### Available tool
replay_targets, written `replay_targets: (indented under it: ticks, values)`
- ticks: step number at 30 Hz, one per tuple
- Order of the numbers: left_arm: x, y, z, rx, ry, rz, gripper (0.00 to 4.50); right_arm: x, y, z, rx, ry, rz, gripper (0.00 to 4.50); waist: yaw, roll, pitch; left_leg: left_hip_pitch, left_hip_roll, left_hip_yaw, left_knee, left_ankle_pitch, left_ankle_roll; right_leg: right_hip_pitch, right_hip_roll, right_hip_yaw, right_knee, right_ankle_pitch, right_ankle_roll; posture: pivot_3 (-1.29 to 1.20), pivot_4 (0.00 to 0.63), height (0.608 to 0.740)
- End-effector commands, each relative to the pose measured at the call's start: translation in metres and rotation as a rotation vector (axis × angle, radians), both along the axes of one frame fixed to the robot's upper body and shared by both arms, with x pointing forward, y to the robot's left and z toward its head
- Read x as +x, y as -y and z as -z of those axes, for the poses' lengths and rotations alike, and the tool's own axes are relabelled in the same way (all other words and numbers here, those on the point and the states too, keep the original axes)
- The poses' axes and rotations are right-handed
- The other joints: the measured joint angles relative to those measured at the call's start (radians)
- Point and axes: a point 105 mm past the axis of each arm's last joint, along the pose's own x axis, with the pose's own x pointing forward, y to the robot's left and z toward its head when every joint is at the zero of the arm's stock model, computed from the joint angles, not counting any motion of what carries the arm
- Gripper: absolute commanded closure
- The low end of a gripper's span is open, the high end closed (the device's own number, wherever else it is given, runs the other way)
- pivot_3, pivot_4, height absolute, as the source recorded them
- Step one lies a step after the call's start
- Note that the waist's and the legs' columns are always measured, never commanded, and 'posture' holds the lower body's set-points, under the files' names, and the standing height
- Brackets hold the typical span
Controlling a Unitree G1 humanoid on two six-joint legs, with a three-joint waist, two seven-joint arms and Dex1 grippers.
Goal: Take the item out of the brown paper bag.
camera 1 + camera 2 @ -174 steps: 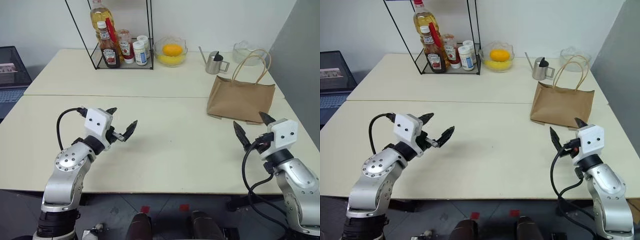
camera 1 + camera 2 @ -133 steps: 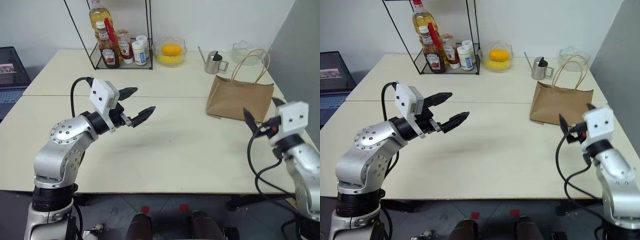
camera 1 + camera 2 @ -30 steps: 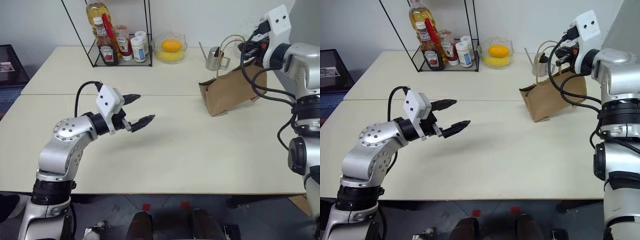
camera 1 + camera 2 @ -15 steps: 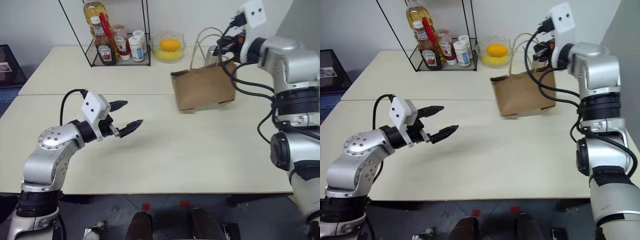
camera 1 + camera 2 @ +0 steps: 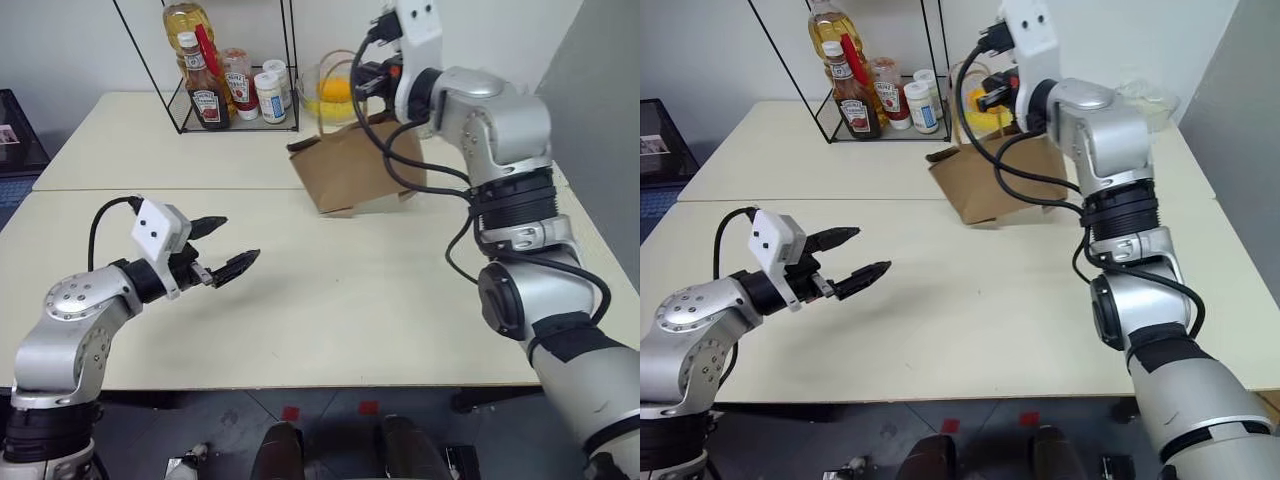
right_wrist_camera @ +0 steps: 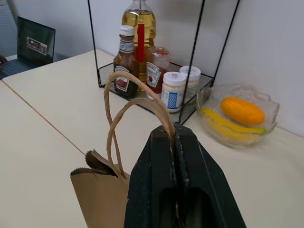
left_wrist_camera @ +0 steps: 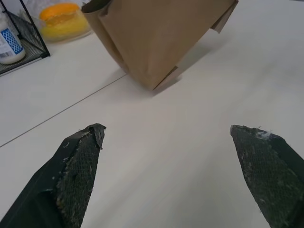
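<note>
While our right pincer [image 6: 176, 142] stays clamped tight on the two cord handles [image 6: 124, 102] of the brown paper bag [image 5: 350, 165], the bag hangs tilted with one bottom corner near or on the worktop [image 5: 350, 290], toward the far edge just in front of the wire rack [image 5: 235, 100] and glass bowl [image 6: 237, 116]. We judge the step in hand to be carrying the bag toward our left pincer [image 5: 222, 248], which waits wide and empty over the near left part. The item is hidden, presumably inside the bag, so the next move calls for setting the bag down upright and reaching into its mouth.
</note>
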Motion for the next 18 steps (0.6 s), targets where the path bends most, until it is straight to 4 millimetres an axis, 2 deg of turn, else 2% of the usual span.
replay_targets:
  ticks: [1, 6, 14, 18]
  values:
    - [-0.005, -0.014, -0.016, 0.011, 0.054, -0.041, 0.0, -0.02, -0.019, -0.033, 0.045, 0.112, -0.066, 4.48, -0.001, 0.0, 0.0, 0.0, 0.0, 0.0, 0.0, 0.0, 0.0, 0.0, 0.0, 0.0, 0.0, 0.0, 0.0, 0.0, 0.15, 0.74]
    - [-0.006, -0.021, -0.013, 0.014, 0.048, -0.064, 0.0, -0.022, -0.031, -0.032, 0.07, 0.102, -0.091, 4.48, 0.002, 0.0, 0.0, -0.001, 0.0, 0.0, 0.0, 0.0, 0.0, 0.0, 0.0, 0.0, 0.0, 0.0, 0.0, 0.0, 0.15, 0.74]
    - [-0.007, -0.018, -0.008, 0.013, 0.041, -0.06, 0.0, -0.027, -0.046, -0.017, 0.085, 0.065, -0.117, 4.48, 0.001, 0.0, 0.0, -0.001, 0.0, 0.0, 0.0, 0.0, 0.0, 0.0, 0.0, 0.0, 0.0, 0.0, 0.0, 0.0, 0.15, 0.74]
    - [-0.006, -0.017, -0.009, 0.018, 0.041, -0.051, 0.0, -0.031, -0.05, -0.016, 0.098, 0.055, -0.128, 4.48, 0.001, -0.001, 0.0, -0.001, 0.0, 0.0, 0.0, 0.0, 0.0, 0.0, 0.0, 0.0, 0.0, 0.0, 0.0, 0.0, 0.15, 0.74]
